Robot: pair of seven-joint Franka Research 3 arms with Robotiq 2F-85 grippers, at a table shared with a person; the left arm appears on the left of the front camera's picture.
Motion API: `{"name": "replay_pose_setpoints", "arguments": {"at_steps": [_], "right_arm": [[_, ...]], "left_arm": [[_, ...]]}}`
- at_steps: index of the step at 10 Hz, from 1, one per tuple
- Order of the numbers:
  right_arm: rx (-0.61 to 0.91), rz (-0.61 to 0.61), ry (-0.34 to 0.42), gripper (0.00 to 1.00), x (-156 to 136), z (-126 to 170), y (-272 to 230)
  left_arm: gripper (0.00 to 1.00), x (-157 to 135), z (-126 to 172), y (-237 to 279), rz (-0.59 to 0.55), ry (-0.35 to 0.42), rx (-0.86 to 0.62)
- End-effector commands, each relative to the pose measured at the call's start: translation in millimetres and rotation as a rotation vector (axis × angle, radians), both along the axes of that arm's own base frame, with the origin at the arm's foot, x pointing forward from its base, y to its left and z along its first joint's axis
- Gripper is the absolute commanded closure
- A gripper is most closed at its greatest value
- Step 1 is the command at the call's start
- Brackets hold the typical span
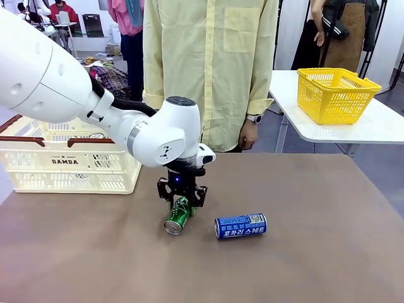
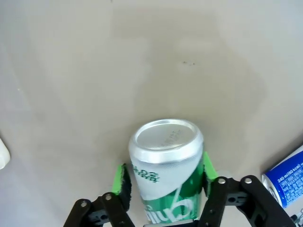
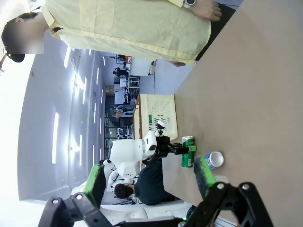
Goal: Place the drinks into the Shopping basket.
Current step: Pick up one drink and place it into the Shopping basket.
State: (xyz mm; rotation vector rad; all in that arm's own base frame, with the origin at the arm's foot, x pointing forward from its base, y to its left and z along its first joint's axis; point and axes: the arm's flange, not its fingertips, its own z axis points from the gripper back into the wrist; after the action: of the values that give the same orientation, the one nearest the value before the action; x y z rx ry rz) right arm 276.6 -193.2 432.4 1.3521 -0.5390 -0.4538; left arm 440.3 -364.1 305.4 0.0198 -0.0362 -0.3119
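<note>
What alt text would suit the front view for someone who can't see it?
The white robot's left pincer clasps a green can lying on a brown table, a blue can lying beside it. A cream basket sits at the left, and a person in a yellow shirt stands opposite.

Brown bench (image 1: 303, 252) in a bright workroom.
Beyond the bench's far right corner, a white side table (image 1: 379, 129) carrying a yellow mesh basket (image 1: 328, 104); past the far edge, hanging clothes (image 1: 129, 16); long ceiling lights (image 3: 55, 132) overhead.
</note>
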Motion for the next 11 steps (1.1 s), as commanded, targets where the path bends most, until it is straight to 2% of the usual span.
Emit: {"name": "replay_pose_setpoints", "arguments": {"at_steps": [1, 7, 9, 10, 11], "right_arm": [[0.007, -0.007, -0.03, 0.0, 4, 2, -1], [0.007, -0.007, -0.03, 0.0, 4, 2, -1], [0.007, -0.007, -0.03, 0.0, 4, 2, -1], [0.007, -0.007, -0.03, 0.0, 4, 2, -1], [0.007, -0.007, -0.03, 0.0, 4, 2, -1]], "left_arm": [[1.0, -5, 7, 8, 0.001, -0.046, -0.01], [1.0, -15, 21, 38, 0.135, -0.066, -0.134], [1.0, -14, 50, 48, 0.2, -0.066, -0.171], [1.0, -10, 83, 51, 0.243, -0.087, -0.202], [1.0, -12, 125, 50, 0.253, -0.065, -0.271]]}}
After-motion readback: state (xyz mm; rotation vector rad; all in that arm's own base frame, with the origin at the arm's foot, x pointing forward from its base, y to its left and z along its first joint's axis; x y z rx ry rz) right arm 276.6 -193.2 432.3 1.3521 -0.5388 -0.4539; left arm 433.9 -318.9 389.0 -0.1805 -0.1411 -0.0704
